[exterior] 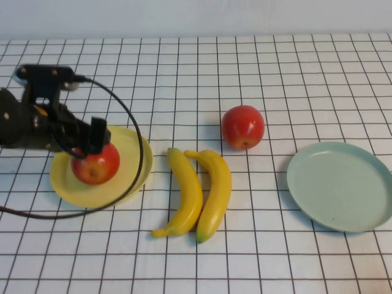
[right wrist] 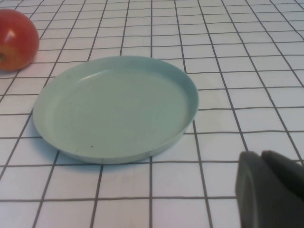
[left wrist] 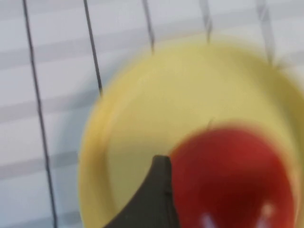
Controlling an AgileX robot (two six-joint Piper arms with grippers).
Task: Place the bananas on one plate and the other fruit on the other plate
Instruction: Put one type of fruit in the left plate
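The left gripper (exterior: 92,144) hung wide open around an apple (exterior: 95,163) that sat on the yellow plate (exterior: 131,147) at the left of the counter (exterior: 257,257). The second apple (exterior: 243,127) lay to its right, past the two bananas (exterior: 199,193), whose long axes ran near to far, side by side at centre. The blue-green plate (exterior: 340,187) stood bare at the right. The right gripper (right wrist: 270,190), closed and empty, sat just near of that plate, so the left gripper was probably the closer one to the loose apple.
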